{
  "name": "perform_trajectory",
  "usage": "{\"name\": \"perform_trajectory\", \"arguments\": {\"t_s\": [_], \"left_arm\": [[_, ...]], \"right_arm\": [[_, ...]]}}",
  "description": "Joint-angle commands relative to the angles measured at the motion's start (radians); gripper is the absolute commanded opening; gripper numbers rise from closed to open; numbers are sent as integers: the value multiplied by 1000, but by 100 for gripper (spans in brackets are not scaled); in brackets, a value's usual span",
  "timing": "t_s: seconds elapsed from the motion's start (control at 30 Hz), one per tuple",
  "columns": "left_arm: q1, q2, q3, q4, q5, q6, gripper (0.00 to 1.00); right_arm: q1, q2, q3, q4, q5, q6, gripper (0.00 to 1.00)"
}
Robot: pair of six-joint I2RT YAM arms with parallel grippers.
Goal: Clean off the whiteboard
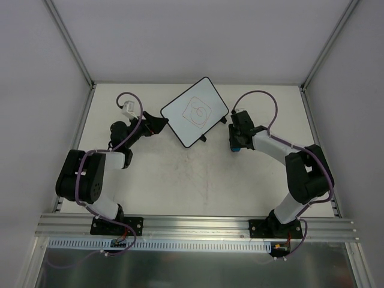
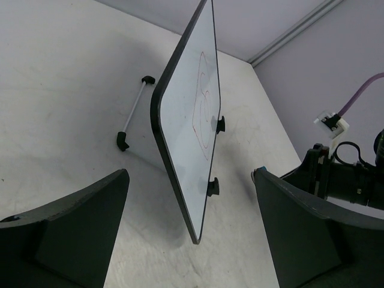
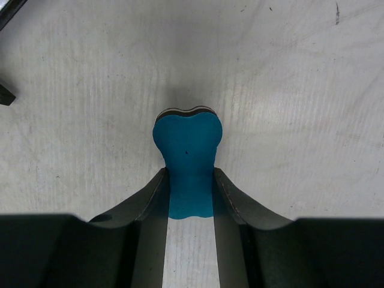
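The whiteboard (image 1: 195, 112) lies turned diagonally at the back middle of the table, with a red spiral scribble inside a red outline. In the left wrist view the whiteboard (image 2: 192, 114) shows edge-on, its near corner between my fingers and touching neither. My left gripper (image 1: 158, 123) is open at the board's left corner; it also shows in the left wrist view (image 2: 191, 177). My right gripper (image 1: 235, 143) is to the right of the board, shut on the blue eraser (image 3: 187, 147). The eraser is squeezed between the fingers just above the table.
A thin white bar with black ends (image 2: 132, 114) lies on the table behind the board. Purple cables (image 1: 259, 93) loop over both arms. Grey walls enclose the table on three sides. An aluminium rail (image 1: 198, 225) runs along the near edge.
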Motion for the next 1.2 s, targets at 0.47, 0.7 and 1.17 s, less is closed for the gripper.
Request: {"name": "perform_trajectory", "arguments": {"t_s": [0.47,0.7,1.17], "left_arm": [[-47,231,151,211,23,-91,74],[-58,297,174,295,39,-127,58],[-65,321,182,381,49,-173,43]], "right_arm": [[7,-171,-89,108,-18,12,16],[7,-169,-90,107,-15,11,16],[7,-172,-90,107,-16,9,16]]}}
